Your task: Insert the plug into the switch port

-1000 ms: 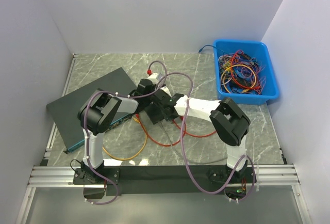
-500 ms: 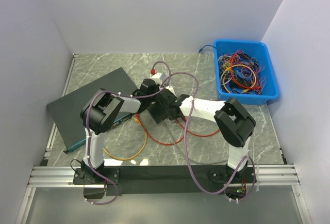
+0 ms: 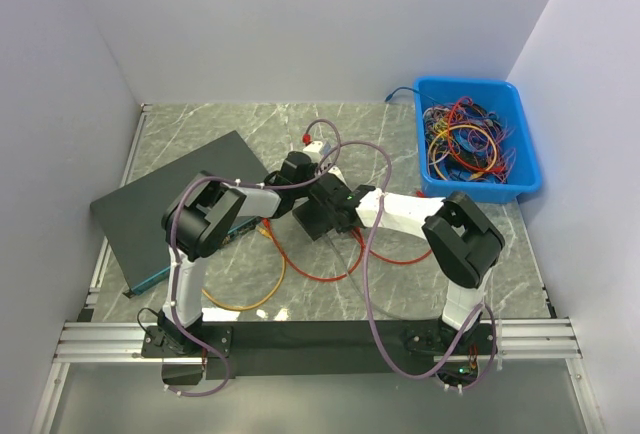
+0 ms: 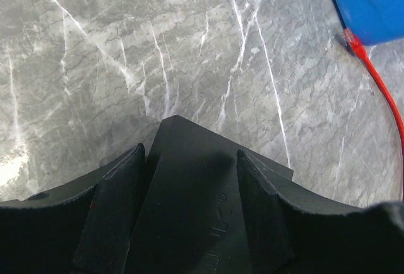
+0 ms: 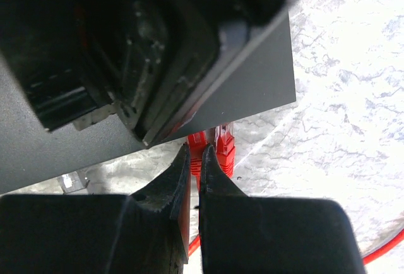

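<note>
My left gripper (image 3: 302, 172) (image 4: 189, 154) is shut on a small black switch (image 4: 189, 211), one finger on each side of its body. The switch (image 3: 308, 220) is held above the table centre, and its grey underside (image 5: 252, 78) fills the top of the right wrist view. My right gripper (image 3: 326, 210) (image 5: 194, 151) is shut on a red plug (image 5: 201, 142) right below the switch's edge. A second red plug (image 5: 226, 148) shows right beside it. Whether either plug sits in a port is hidden.
A red cable (image 3: 330, 272) and an orange cable (image 3: 262, 294) loop on the marble table in front of the grippers. A large dark panel (image 3: 165, 204) lies at the left. A blue bin (image 3: 475, 84) of tangled cables stands at the back right, with another red plug (image 4: 353, 39) near it.
Both grippers have moved together a little to the right, still holding the switch and the red plug. The purple arm cables have shifted with them.
</note>
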You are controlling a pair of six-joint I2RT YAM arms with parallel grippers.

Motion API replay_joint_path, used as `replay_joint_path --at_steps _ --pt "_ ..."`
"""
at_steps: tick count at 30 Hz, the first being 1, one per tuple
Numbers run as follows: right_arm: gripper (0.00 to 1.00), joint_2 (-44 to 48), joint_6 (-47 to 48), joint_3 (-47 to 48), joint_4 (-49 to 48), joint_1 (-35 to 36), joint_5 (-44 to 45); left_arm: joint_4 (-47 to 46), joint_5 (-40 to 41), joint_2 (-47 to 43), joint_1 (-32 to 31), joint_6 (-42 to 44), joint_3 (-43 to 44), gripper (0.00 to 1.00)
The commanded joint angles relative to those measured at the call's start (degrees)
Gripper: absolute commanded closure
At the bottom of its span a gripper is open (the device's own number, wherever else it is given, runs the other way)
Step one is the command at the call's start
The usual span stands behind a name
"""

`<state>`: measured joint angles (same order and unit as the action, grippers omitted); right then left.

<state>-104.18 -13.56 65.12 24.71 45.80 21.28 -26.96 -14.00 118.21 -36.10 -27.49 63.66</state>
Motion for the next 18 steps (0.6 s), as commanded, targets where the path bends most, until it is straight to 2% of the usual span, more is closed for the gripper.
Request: replay_joint_path --at_steps 1,10,18 --pt "1.0 2.4 0.7 2.3 -24.6 -1.5 1.4 13.6 -15.3 3.4 -9.4 -3.5 -2.0 0.36" --pt "1.0 3.5 2.5 0.4 -28.5 0.1 -1.1 14.6 -13.9 3.9 -9.8 -3.2 -1.3 0.36" --pt "1.0 2.5 0.7 2.3 -23.4 0.1 2.8 15.1 -11.9 3.5 -9.7 -3.5 -0.9 0.36"
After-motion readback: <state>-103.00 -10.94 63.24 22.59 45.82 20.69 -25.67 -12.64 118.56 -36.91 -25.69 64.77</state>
